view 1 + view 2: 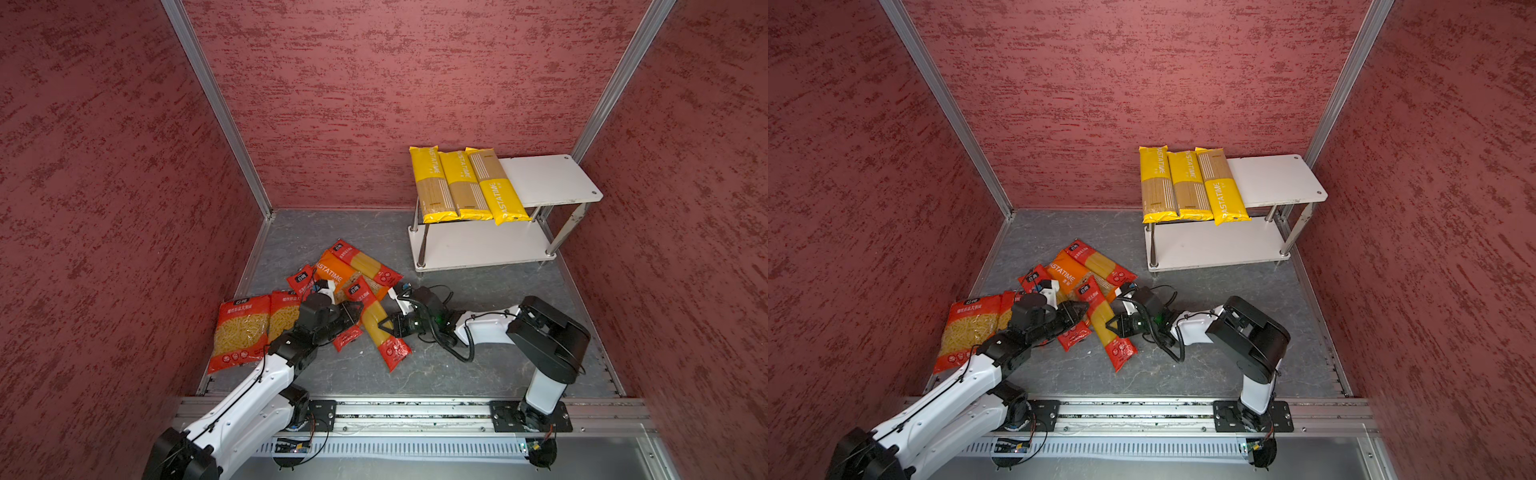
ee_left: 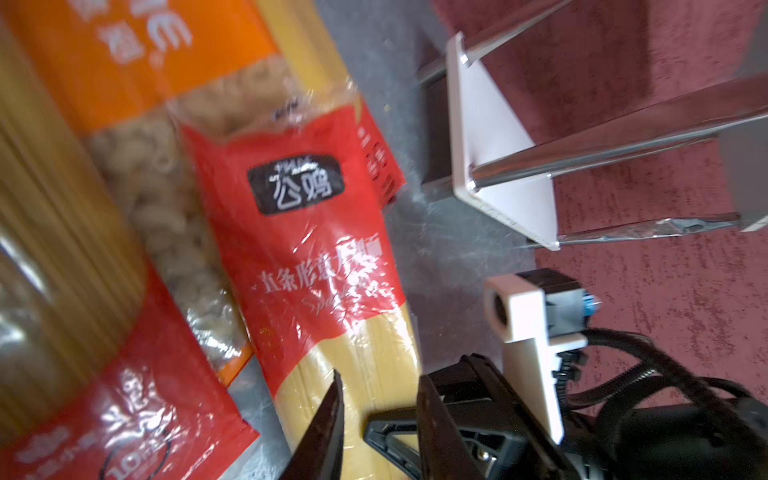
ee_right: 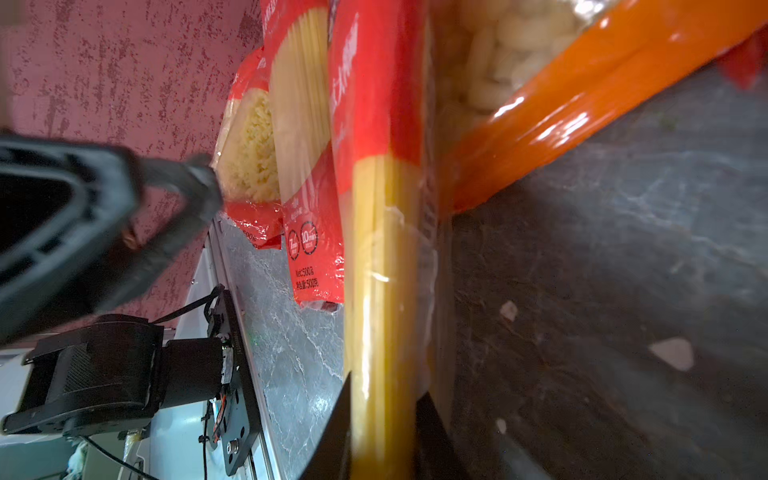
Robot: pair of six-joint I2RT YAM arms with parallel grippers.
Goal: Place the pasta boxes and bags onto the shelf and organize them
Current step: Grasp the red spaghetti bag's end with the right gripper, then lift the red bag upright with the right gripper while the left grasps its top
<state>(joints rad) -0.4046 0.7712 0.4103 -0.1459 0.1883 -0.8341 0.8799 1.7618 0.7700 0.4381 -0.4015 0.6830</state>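
Note:
Three long yellow spaghetti packs [image 1: 461, 187] [image 1: 1187, 187] lie side by side on the left of the shelf's top board [image 1: 548, 178] [image 1: 1275, 178]. On the floor lies a pile of packs. A long red spaghetti pack [image 1: 372, 316] [image 1: 1102, 318] [image 3: 382, 249] [image 2: 316, 257] lies across it, and my right gripper [image 1: 384, 322] [image 1: 1111, 322] [image 3: 384, 386] is shut on its clear yellow middle. My left gripper [image 1: 359, 307] [image 1: 1086, 307] [image 2: 380, 378] stands open just over the same pack from the opposite side, its tips close to the right gripper's.
An orange short-pasta pack [image 1: 332, 272] and another red spaghetti pack [image 1: 365, 264] lie behind. A third red one [image 1: 347, 336] sticks out under the left arm. Two wide red packs [image 1: 241, 328] lie by the left wall. The shelf's lower board [image 1: 478, 245] is bare.

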